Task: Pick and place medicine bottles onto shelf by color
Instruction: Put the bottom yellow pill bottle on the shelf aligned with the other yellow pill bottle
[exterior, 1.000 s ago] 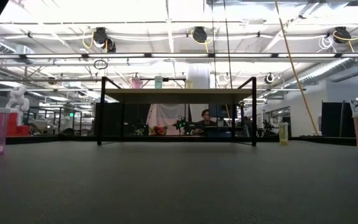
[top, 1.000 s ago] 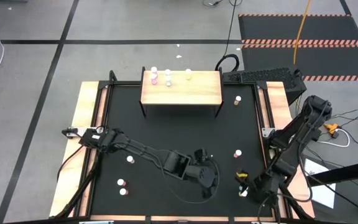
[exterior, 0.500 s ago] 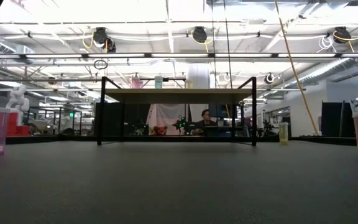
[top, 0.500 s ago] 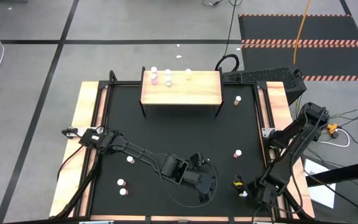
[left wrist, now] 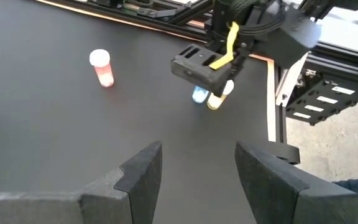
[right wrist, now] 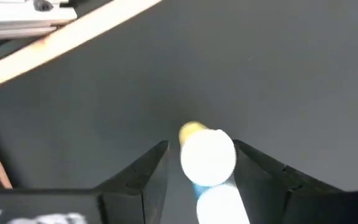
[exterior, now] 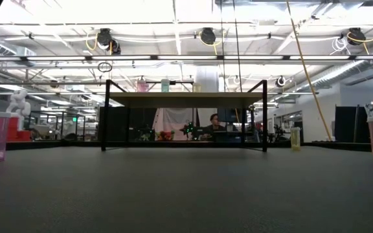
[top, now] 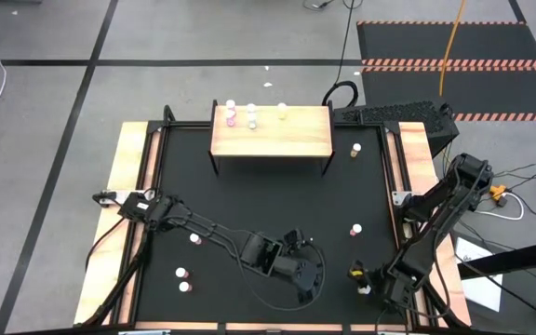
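In the high view, two bottles (top: pixel 181 278) stand at lower left, with a third (top: pixel 194 238) just above them, all with bare mat around them. The left gripper (top: pixel 298 244) hovers low at lower centre, fingers spread wide and empty, likely waiting.

At upper centre the shelf (top: pixel 277 140) carries five bottles (top: pixel 252 113) towards its far edge, two pink, two blue and one yellow; most of the board is free.

At lower right the right gripper (top: pixel 365 280) is down over a yellow bottle (right wrist: pixel 196 132) and a blue one (left wrist: pixel 199 94), fingers apart on either side of the caps, not yet clamped. The table rail (top: pixel 401 237) is close, leaving little room to swing outward.
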You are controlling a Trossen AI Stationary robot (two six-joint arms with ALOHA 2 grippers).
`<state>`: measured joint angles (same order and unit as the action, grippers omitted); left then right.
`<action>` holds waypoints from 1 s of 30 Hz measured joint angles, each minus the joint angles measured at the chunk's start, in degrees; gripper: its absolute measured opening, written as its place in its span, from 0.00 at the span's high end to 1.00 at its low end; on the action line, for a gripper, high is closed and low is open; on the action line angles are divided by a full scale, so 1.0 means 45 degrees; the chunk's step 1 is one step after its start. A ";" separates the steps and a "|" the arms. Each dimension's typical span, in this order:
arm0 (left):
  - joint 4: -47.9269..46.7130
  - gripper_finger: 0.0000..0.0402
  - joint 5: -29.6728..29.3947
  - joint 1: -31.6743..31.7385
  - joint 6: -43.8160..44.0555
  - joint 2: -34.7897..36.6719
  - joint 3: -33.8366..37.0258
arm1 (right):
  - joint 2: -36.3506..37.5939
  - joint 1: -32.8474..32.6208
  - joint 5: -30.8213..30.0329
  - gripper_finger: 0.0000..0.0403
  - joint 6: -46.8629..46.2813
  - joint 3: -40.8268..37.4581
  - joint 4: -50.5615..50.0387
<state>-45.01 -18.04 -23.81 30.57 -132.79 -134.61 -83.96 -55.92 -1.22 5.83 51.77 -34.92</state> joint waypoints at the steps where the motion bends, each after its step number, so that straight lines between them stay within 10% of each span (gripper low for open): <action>1: -0.0004 0.50 0.0004 0.0000 0.0000 0.0000 0.0000 | 0.0000 0.0000 0.0001 0.60 -0.0035 -0.0045 -0.0004; 30: -0.1122 0.50 0.0051 0.0041 0.0779 0.0240 -0.0005 | 0.1854 0.1055 -0.0106 0.71 -0.1956 0.0406 -0.0541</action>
<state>-50.06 -17.81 -23.63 34.07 -131.71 -134.63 -75.62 -51.18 -1.69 -2.97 53.60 -37.35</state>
